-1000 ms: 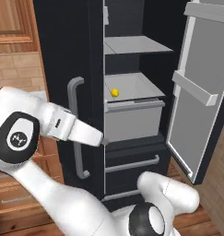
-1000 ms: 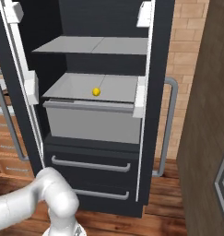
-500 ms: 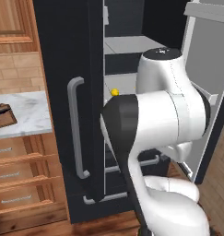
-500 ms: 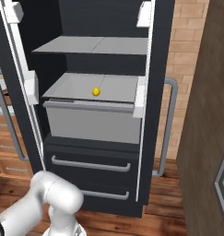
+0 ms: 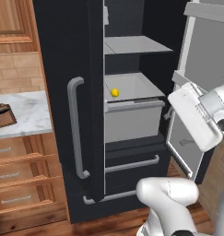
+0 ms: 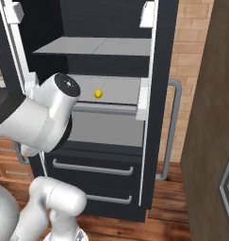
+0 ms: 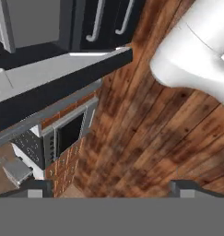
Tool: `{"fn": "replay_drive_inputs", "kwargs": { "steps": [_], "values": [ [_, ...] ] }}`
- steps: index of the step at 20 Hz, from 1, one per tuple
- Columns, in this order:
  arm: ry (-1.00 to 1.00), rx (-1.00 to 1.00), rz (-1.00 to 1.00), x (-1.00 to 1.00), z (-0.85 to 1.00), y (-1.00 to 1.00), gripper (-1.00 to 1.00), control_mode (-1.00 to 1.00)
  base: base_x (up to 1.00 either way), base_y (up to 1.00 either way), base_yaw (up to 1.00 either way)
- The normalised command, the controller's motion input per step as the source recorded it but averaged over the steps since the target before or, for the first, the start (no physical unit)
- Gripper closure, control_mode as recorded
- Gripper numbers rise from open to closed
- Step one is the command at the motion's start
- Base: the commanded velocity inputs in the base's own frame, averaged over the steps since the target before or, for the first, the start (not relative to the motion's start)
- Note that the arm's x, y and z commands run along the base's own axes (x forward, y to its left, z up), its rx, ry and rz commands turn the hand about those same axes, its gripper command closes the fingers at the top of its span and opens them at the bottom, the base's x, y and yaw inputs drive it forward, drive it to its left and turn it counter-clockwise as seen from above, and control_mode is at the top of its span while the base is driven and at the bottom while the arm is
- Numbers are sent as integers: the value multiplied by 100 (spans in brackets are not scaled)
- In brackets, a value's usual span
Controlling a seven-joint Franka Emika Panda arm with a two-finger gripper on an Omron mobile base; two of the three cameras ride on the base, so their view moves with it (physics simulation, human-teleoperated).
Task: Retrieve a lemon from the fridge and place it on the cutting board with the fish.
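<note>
Sitting alone on a grey shelf inside the open fridge (image 5: 81, 69), one lemon (image 5: 114, 92) shows; two drawers lie below. The fingers (image 7: 39, 188) are spread wide apart, holding nothing, above wooden floor (image 7: 145, 133).

Small yellow lemon (image 5: 114, 92) rests on the open black fridge's (image 5: 81, 55) grey shelf.
</note>
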Motion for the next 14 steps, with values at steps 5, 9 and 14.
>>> {"fn": "replay_drive_inputs", "kwargs": {
  "steps": [5, 9, 14],
  "values": [
    [-16, 13, 42, 100, -20, -1, -100, -100, 0, 0, 0],
    [-17, 5, 38, 100, -26, 2, -100, -100, 0, 0, 0],
    [-15, 4, 31, 99, -21, 18, -100, -100, 0, 0, 0]
  ]
}}
